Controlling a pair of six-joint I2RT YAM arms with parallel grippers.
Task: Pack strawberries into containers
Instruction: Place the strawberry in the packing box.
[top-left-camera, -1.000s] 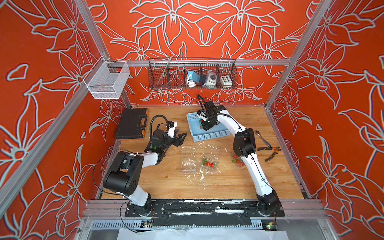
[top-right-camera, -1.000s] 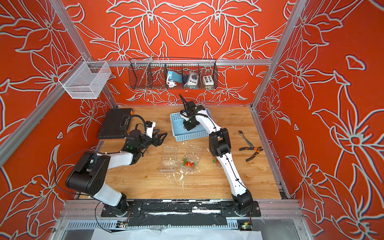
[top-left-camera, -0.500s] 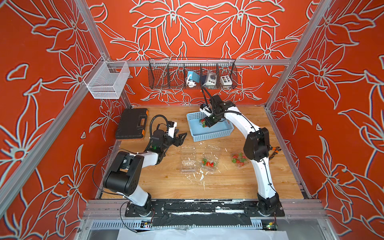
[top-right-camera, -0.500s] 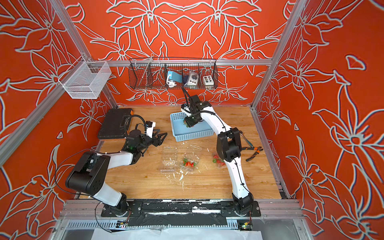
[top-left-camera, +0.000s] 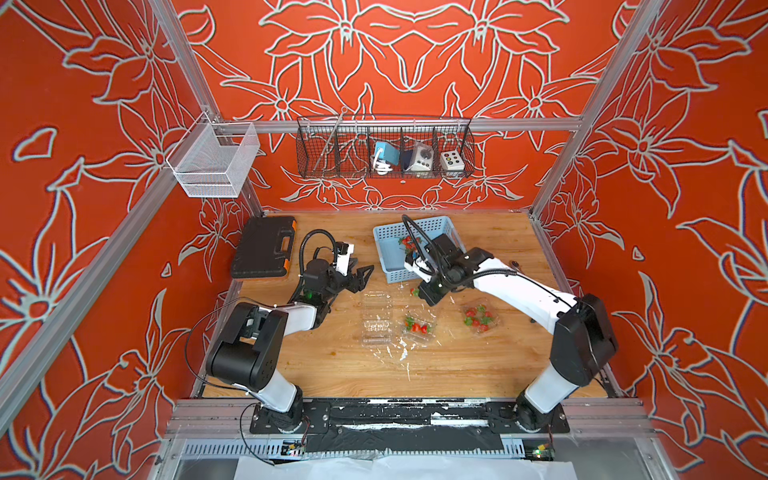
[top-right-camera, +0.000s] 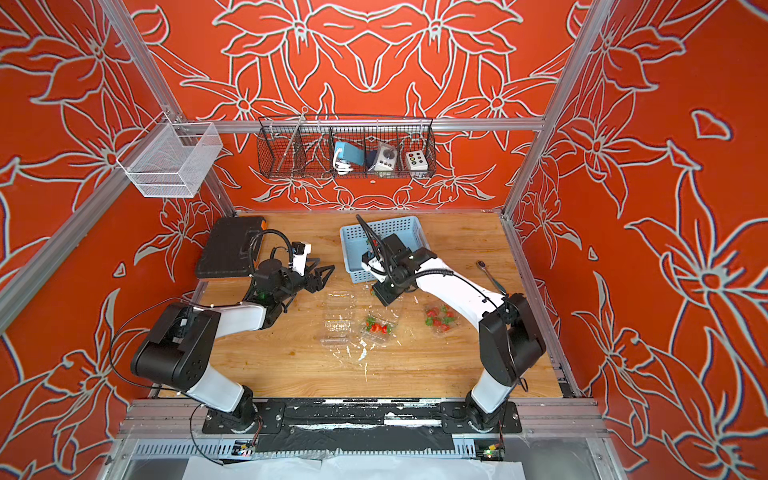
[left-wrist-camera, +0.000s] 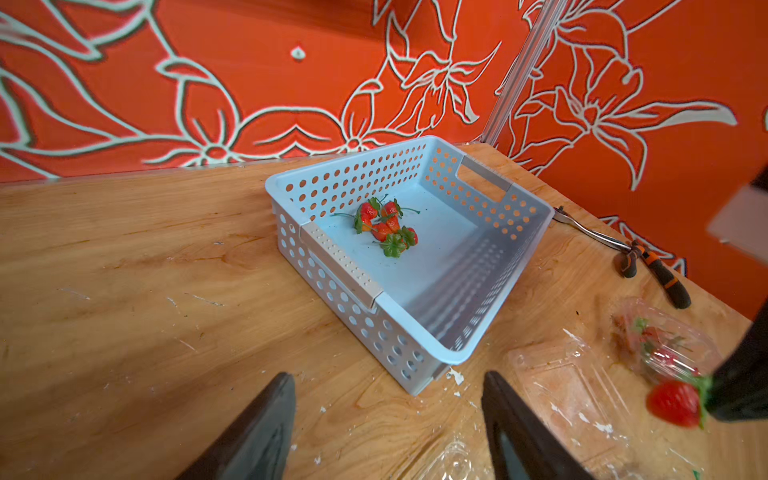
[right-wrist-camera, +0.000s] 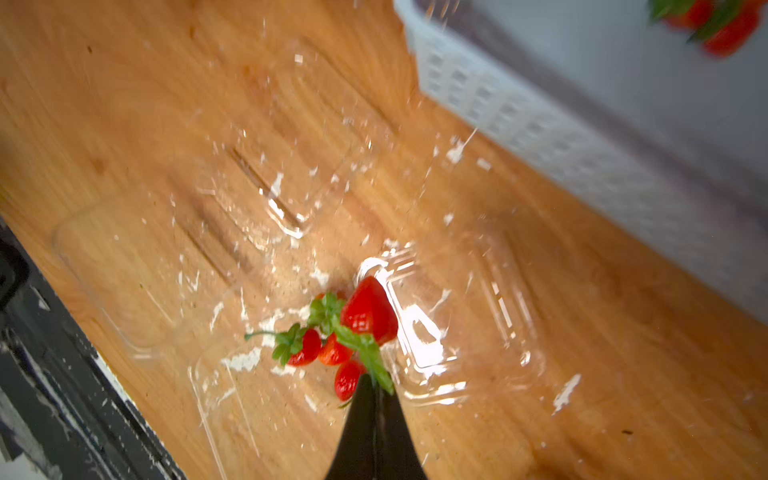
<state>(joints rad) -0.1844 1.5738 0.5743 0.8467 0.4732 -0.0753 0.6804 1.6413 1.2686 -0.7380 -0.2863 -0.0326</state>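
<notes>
Three clear containers (top-left-camera: 376, 322) lie on the table (top-left-camera: 332, 365) near the blue basket (left-wrist-camera: 357, 316); two hold strawberries (top-left-camera: 417, 327) and one is empty. We see the right gripper (right-wrist-camera: 375, 384) clenched on a strawberry (right-wrist-camera: 369, 312), by its green cap we think, as the view is blurred, above the middle container (right-wrist-camera: 457, 332). Left gripper (left-wrist-camera: 388, 376) hangs released, jaws apart, nothing between them. More berries (left-wrist-camera: 384, 226) sit in the basket
</notes>
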